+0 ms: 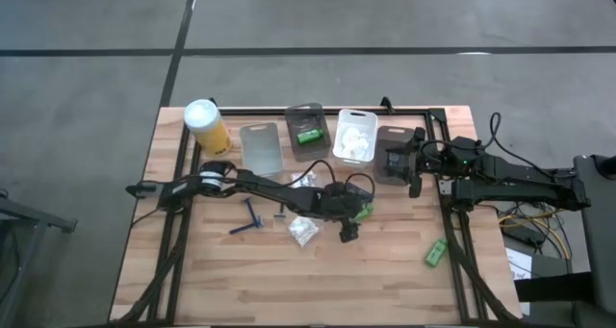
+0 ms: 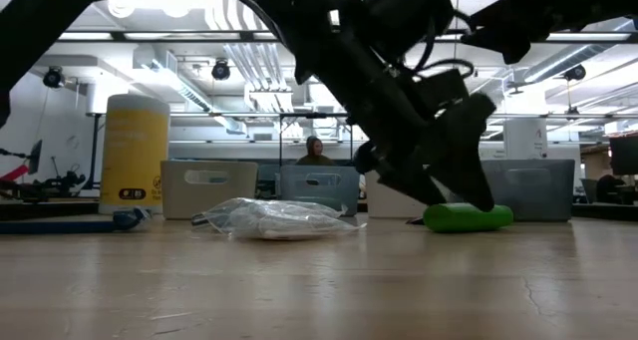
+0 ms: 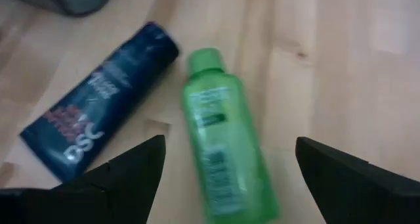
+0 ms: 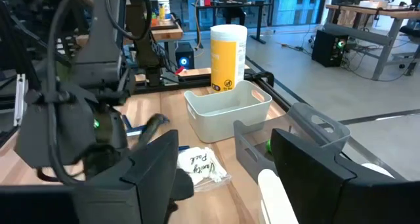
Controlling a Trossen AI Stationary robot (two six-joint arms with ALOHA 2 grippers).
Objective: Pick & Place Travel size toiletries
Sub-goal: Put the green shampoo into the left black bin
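Observation:
A green tube (image 3: 223, 138) lies flat on the wood table beside a dark blue sachet (image 3: 98, 125). My left gripper (image 3: 230, 145) is open just above the tube, one finger on either side of it, not touching it. In the high view the gripper (image 1: 352, 220) is at the table's middle, next to the tube (image 1: 363, 213). A white crinkly packet (image 1: 303, 232), a blue razor (image 1: 252, 217) and a second green tube (image 1: 435, 252) lie loose on the table. My right gripper (image 1: 415, 163) is open and empty over the grey bin (image 1: 393, 155) at the far right.
Along the far edge stand a yellow canister (image 1: 207, 126), a clear bin (image 1: 260, 147), a dark bin (image 1: 306, 116) holding a green tube, and a white bin (image 1: 339, 136) holding white packets. Bare wood lies toward the near edge. A person shows far off in the room (image 2: 315, 149).

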